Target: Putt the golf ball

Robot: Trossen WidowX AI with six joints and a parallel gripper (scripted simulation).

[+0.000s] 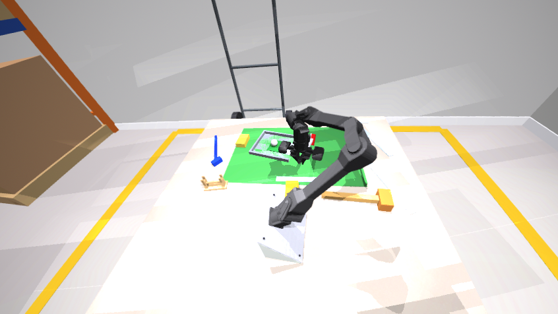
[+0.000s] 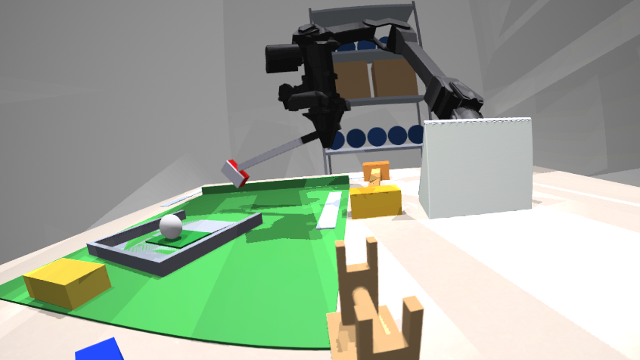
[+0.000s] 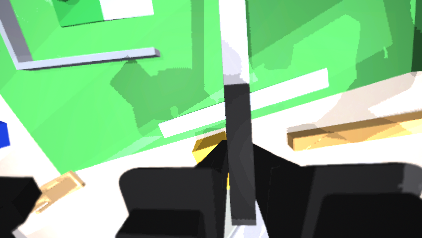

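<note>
Green mat over pale table. Gripper, upper centre, nearly closed on dark grip of putter; red head aloft. Ball inside grey frame, centre left. Likely light, stiff, slippery; best held at grip.

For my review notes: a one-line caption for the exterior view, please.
Gripper holds the red putter raised above the mat; golf ball sits on the raised green.

Surface: you see it pale, carrying a green mat.
Left of mat: blue putter, wooden stand.
Right of mat: wooden mallet.
Near edge of mat: yellow block, white wedge.
</note>
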